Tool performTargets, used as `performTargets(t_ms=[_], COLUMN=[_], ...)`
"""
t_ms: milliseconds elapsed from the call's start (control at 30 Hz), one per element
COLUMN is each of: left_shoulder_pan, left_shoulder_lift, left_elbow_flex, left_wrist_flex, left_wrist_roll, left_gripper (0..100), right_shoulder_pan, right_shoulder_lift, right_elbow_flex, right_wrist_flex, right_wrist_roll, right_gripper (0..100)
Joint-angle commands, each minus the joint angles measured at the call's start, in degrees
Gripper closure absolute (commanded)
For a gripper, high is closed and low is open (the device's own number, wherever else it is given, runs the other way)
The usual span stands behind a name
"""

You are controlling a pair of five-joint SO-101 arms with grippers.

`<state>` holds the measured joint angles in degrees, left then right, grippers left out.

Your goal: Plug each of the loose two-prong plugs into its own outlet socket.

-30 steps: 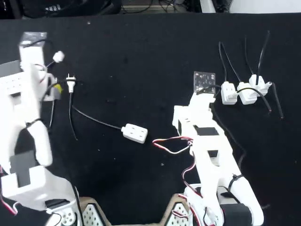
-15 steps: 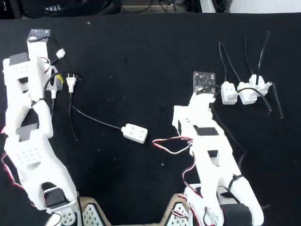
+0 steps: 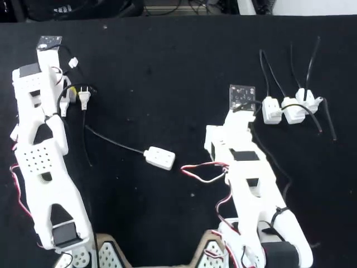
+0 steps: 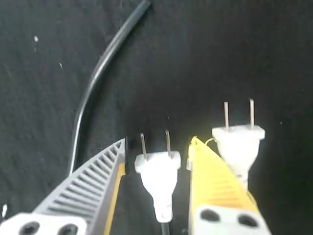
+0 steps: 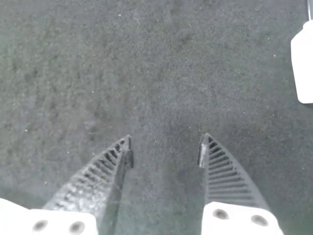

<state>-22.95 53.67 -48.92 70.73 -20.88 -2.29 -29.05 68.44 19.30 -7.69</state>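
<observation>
the left gripper (image 4: 157,144) is down on the black table (image 3: 167,61) at its far left, fingers spread wide around 1 white two-prong plug (image 4: 157,171), with no clear contact on either side, and a 2nd plug (image 4: 239,142) lies just outside the yellow finger (image 4: 215,181). the white outlet socket (image 3: 159,158) lies well apart, near the table's middle. the right gripper (image 5: 165,147) hangs over bare cloth with fingers parted, near a row of white connectors (image 3: 290,109).
</observation>
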Motion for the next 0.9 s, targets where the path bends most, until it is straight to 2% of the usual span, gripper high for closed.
performTargets(t_ms=[0,167,333,467,633,867], left_shoulder_pan=[-1.27,-1.89,-0.84,-0.84,-0.84,-1.01], left_shoulder_lift=[2.81,4.13,4.04,4.48,4.48,4.66], left_elbow_flex=[-5.93,-8.13,-13.41,-19.12,-21.49,-20.88], left_wrist_flex=[-0.44,6.33,12.75,16.26,20.22,21.54], left_wrist_roll=[-0.09,-0.09,-0.09,-0.35,-0.35,-0.53], left_gripper=[80,81,93,92,83,83], right_shoulder_pan=[-0.7,-0.79,-0.79,-0.79,-0.79,-0.79], right_shoulder_lift=[-2.07,-2.07,-2.07,-2.07,-2.07,-2.07], right_elbow_flex=[-3.21,-3.21,-3.21,-3.21,-3.21,-3.21], right_wrist_flex=[0.35,0.35,0.35,0.35,0.35,0.35], right_wrist_roll=[-0.26,-0.26,-0.26,-0.26,-0.26,-0.26], right_gripper=[79.0,79.0,79.0,79.0,79.0,79.0])
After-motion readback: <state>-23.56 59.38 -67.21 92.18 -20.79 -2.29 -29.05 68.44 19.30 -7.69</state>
